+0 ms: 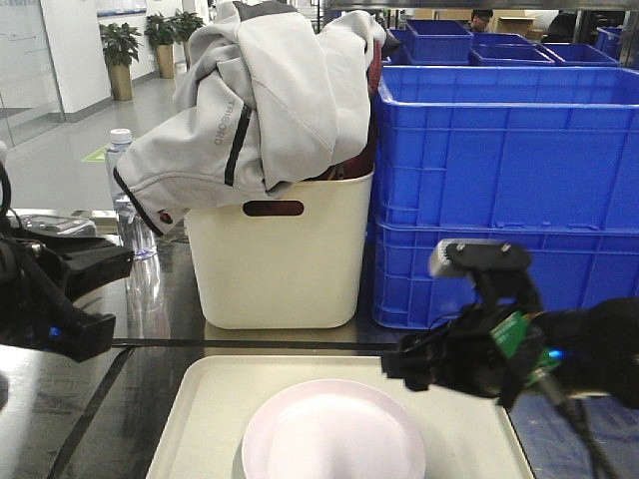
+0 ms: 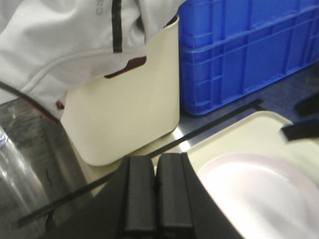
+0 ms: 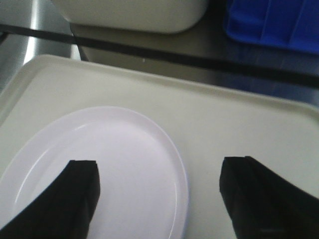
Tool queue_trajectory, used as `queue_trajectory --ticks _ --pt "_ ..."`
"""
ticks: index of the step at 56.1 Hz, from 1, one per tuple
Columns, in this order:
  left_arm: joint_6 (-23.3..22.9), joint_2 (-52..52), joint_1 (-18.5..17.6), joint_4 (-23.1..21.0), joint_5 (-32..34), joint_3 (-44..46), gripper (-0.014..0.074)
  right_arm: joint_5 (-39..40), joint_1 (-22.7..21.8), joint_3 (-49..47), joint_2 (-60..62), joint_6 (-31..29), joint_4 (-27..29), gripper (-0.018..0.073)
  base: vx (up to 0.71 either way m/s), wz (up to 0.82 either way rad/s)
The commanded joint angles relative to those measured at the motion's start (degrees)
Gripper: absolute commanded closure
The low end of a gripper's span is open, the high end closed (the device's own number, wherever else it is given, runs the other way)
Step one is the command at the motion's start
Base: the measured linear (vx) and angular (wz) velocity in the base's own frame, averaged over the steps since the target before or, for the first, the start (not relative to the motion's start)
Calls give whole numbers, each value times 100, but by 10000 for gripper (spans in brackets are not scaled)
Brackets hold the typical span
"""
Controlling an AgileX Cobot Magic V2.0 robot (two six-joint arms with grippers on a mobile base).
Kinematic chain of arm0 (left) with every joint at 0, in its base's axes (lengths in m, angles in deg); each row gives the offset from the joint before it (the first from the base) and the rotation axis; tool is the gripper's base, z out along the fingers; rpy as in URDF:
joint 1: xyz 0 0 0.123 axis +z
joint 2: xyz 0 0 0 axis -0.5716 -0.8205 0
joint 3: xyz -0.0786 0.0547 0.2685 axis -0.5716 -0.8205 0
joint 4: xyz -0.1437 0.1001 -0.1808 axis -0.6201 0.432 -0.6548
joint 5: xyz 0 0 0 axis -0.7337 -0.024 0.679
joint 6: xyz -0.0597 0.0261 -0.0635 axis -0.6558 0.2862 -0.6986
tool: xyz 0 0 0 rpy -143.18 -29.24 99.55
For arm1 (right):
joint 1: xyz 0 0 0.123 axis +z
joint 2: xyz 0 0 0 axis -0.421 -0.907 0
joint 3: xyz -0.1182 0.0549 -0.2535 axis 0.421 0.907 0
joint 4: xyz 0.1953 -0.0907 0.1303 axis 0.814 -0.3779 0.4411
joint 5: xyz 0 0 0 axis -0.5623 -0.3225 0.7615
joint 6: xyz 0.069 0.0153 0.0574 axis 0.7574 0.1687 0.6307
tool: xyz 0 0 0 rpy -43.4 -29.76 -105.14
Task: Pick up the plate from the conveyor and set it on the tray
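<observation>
So the pale pink plate (image 1: 333, 431) was already sitting flat on the cream tray (image 1: 210, 414), toward the tray's near edge and roughly in the middle of its width. Nothing was holding it.

The right gripper (image 3: 158, 191) hung just above the tray with its two black fingers (image 3: 75, 191) spread wide apart. In the right wrist view one finger sat over the plate's near part and the other over bare tray beside the plate's rim, so the rim fell between them. Couldn't tell if either finger actually touched anything.

The left gripper (image 2: 156, 191) was off the tray's left corner, and the left wrist view showed its two black pads (image 2: 139, 194) pressed flat together with nothing between them. In the front view that arm showed only as a dark shape at the tray's left.

Behind the tray stood a tall cream bin (image 1: 280, 254) with a handle slot, and a grey jacket (image 1: 260, 95) was heaped over its top. Stacked blue crates (image 1: 504, 190) were just beside the bin, behind the tray's right half. A clear water bottle (image 1: 130, 205) stood behind the tray's left side, next to the bin. A black strip (image 3: 199, 62) ran across the shiny metal table (image 1: 150, 299) between the tray and the bin.
</observation>
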Motion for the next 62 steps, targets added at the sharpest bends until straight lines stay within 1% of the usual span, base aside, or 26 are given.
queue_trajectory --ticks 1,4,8,9,12,14,18,25,30,35,39,47,62 --pt "-456 134 61 321 272 153 599 179 -16 -191 768 -1 -546 57 0 0" --pt "-683 134 95 545 227 75 599 -31 -16 -185 1145 34 -747 140 0 0" --pt "-875 282 100 807 143 -167 599 -467 -16 -179 1705 206 -1091 326 0 0" --pt "-887 330 100 842 137 -258 599 -553 -16 -173 1796 252 -1156 362 0 0" --pt "-896 474 100 900 126 -547 596 -871 -16 -89 2166 420 -1420 509 0 0" --pt "-907 633 100 905 133 -759 596 -942 -16 23 2411 472 -1533 577 0 0" --pt "-959 996 100 905 185 -1282 596 -826 -16 462 3046 478 -1655 574 0 0" --pt "-1307 1857 100 899 473 -2321 596 -217 -16 1685 4112 548 -1647 571 0 0" --pt "-1322 2357 100 899 761 -2957 596 255 -16 2415 4607 754 -1669 570 0 0" --pt "-1308 2685 100 899 1015 -3306 596 669 -16 2848 4863 776 -1670 570 0 0" --pt "-1308 2841 100 899 1154 -3436 596 825 -16 2981 4901 771 -1651 569 0 0" --pt "-1308 2856 100 899 1049 -3423 595 751 -16 2981 4877 771 -1618 568 0 0" --pt "-1308 2856 100 899 1054 -3423 594 759 -16 2981 4877 750 -1618 568 0 0"
